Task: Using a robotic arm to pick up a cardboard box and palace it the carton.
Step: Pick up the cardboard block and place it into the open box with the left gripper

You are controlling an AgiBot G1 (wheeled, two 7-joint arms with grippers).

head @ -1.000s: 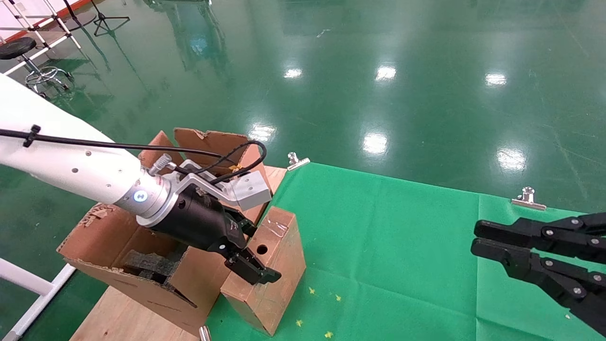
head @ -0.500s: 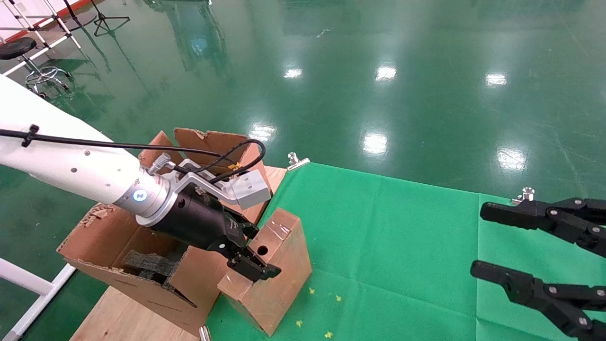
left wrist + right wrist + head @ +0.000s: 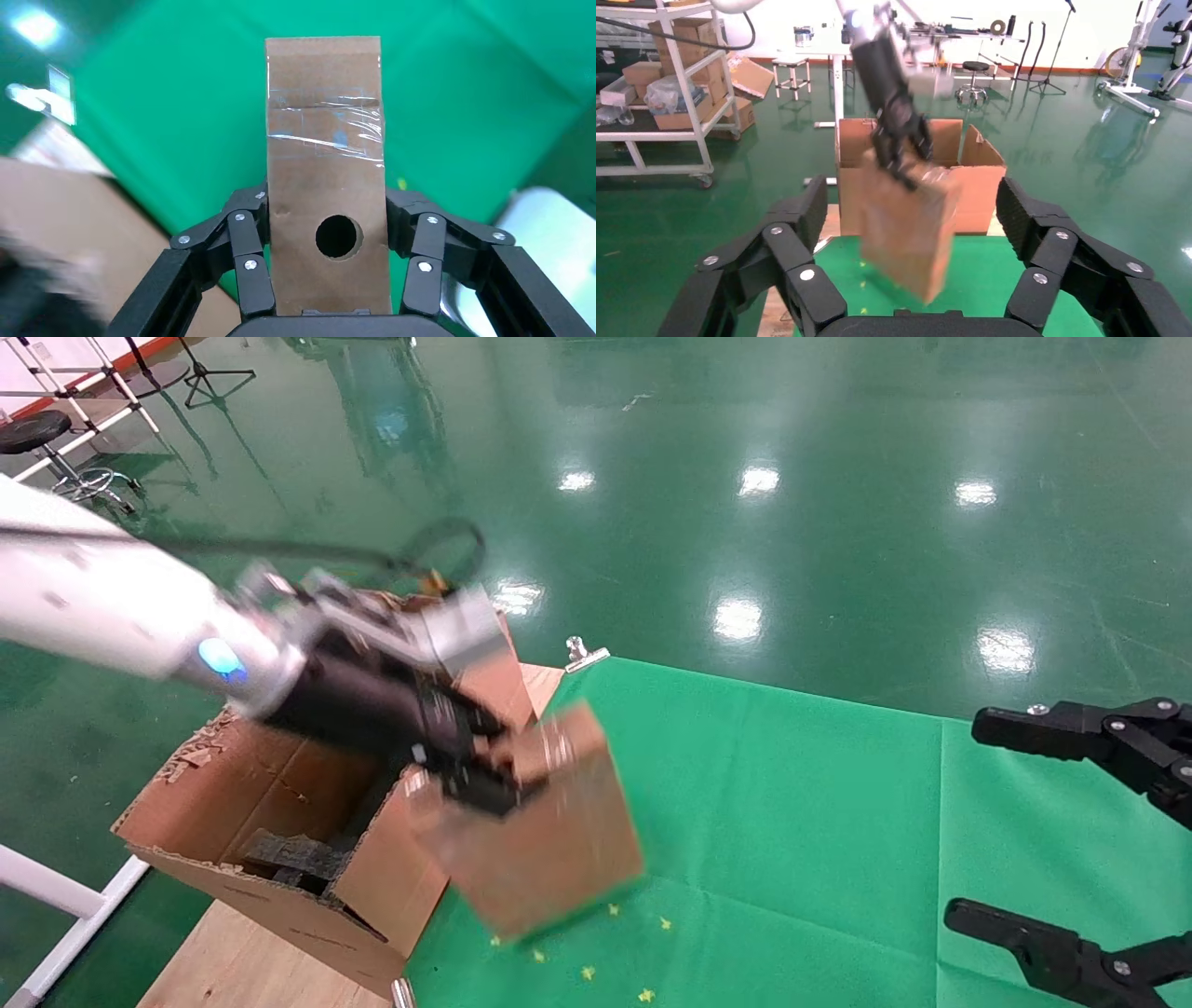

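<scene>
The robotic arm's left gripper [image 3: 494,784] is shut on the cardboard box [image 3: 549,840] and holds it tilted, just above the green cloth beside the carton [image 3: 251,784]. In the left wrist view the fingers [image 3: 246,239] clamp both sides of the box [image 3: 325,161], whose narrow face has a round hole. The right wrist view shows the left gripper [image 3: 902,140] with the box [image 3: 909,232] hanging in front of the carton [image 3: 979,189]. My right gripper [image 3: 968,822] is wide open and empty at the right, and its own view shows it [image 3: 912,196] open.
Green cloth [image 3: 792,822] covers the table, held by metal clips [image 3: 585,654]. Black foam [image 3: 293,859] lies inside the carton, whose torn flaps stand upright. Green floor lies beyond; shelves [image 3: 673,77] and stools stand far off.
The left gripper has lifted the box off the cloth and tilted it, moving up and slightly left. The right gripper has opened wide from nearly shut.
</scene>
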